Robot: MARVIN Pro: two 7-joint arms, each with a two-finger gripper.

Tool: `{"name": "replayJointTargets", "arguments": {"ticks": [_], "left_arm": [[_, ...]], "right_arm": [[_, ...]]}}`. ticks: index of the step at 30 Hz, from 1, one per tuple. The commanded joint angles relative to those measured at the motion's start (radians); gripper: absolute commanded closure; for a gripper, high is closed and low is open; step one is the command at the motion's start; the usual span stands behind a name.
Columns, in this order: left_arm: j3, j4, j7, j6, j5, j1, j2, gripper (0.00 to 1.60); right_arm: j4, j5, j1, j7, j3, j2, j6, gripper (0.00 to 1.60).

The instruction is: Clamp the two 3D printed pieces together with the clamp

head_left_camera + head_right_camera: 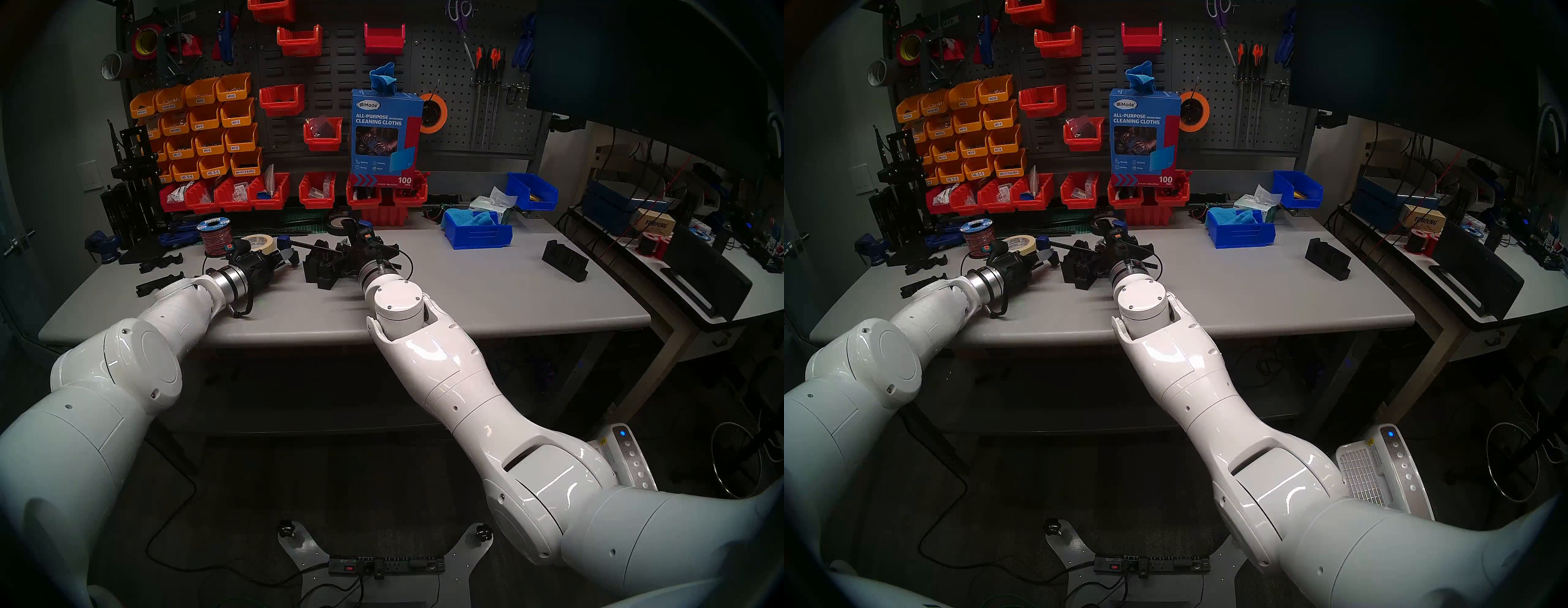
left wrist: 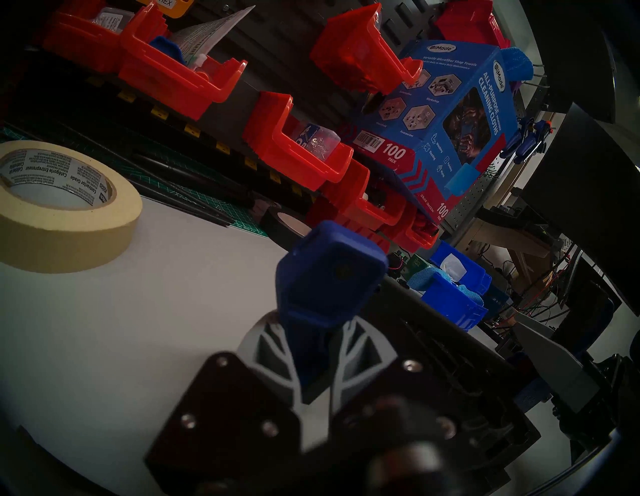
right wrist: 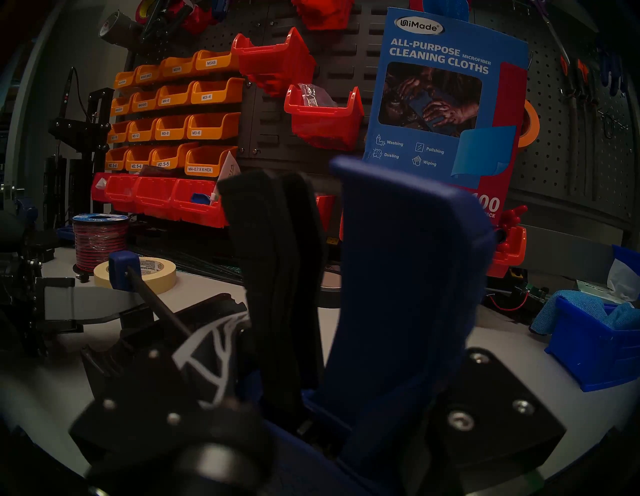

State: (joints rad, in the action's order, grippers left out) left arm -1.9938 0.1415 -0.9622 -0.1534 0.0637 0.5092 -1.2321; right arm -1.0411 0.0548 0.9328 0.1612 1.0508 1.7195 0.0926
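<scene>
On the grey workbench (image 1: 466, 293), the two 3D printed pieces (image 1: 321, 271), matte black and notched, sit pressed together at centre. The clamp (image 1: 316, 248) spans them, its thin black bar running toward ten o'clock. The left gripper (image 2: 313, 350) pinches the blue fixed jaw end; the right gripper (image 3: 311, 374) is closed on the black trigger and blue handle. The pieces' contact faces are hidden behind the right wrist.

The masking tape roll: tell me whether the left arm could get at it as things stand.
Probably not yet: the masking tape roll lies close, unblocked, but the left gripper is shut on the clamp.
</scene>
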Motion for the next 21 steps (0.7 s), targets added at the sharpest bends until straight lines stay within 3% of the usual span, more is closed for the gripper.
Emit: {"name": "replayJointTargets", "arguments": {"ticks": [1,21], "left_arm": [[0.004,-0.002,-0.037,0.000,0.001,-0.013,-0.027,1.60],[0.007,-0.002,-0.017,0.008,0.004,-0.013,-0.028,1.60]], "right_arm": [[0.010,0.004,-0.038,-0.016,-0.022,0.053,-0.010,1.60],[0.070,0.007,-0.065,-0.019,-0.031,0.086,-0.036,1.60]]}}
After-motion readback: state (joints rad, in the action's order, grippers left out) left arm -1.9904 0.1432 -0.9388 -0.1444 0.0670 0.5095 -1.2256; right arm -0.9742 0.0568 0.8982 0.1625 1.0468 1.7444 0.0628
